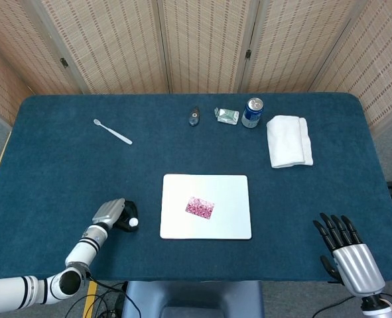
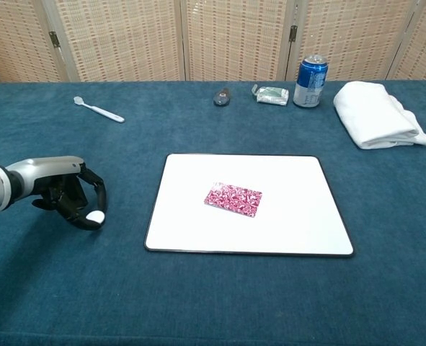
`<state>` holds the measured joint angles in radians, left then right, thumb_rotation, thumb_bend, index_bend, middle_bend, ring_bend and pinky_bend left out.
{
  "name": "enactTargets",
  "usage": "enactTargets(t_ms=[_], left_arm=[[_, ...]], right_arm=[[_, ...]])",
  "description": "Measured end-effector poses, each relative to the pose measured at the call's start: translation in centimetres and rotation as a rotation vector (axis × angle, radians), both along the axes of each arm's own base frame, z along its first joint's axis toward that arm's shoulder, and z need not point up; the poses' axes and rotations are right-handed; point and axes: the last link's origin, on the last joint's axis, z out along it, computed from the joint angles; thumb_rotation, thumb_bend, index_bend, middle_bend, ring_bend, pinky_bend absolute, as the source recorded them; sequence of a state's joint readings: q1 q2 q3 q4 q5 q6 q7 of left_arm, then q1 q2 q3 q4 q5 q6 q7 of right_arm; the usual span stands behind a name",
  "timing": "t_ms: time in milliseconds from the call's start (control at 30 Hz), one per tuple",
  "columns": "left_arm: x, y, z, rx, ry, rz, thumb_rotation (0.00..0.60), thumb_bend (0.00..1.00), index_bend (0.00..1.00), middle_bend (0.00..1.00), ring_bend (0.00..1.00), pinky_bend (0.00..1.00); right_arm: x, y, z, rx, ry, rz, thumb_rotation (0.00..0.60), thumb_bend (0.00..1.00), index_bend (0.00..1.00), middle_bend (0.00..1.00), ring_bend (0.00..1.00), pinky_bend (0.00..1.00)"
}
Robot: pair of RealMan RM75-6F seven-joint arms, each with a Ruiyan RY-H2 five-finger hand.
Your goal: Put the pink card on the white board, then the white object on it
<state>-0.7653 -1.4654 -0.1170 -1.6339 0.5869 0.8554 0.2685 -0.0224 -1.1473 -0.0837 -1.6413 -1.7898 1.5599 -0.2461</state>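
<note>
Lying flat on the white board (image 2: 292,216), near its middle, is the pink card (image 2: 233,199). Left hand (image 2: 67,193) sits on the table well left of the board, fingers curled, pinching the small white object (image 2: 96,215). Right hand (image 1: 347,255) is right of the board at the table's near edge, fingers spread, holding nothing.

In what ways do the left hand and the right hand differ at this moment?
The left hand has its fingers curled around a small white object, left of the white board; the right hand holds nothing, its fingers straight and apart. The left hand shows in both views, the right hand only in the head view, at the table's near right edge. Both have dark fingers and silver backs.
</note>
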Motion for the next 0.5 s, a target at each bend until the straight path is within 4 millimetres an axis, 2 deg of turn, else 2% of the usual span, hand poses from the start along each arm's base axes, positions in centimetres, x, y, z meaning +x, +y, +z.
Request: enactTargets(t_ms=[333,500], left_arm=[[0.8,-0.4,0.8,0.017,-0.005,-0.023,0.6,0.29,0.57,1.0,1.0,1.0],[2.2,-0.7,1.2,0.023,0.001,-0.052,0.6,0.29,0.57,1.0,1.0,1.0]], right_arm=[[0.1,0.3,0.0,0.001,-0.006,0.012,0.6,0.3,0.0,0.0,0.0,0.0],[0.2,0.5,0.2,0.004,-0.017,0.02,0.6,0.3,0.0,0.0,0.0,0.0]])
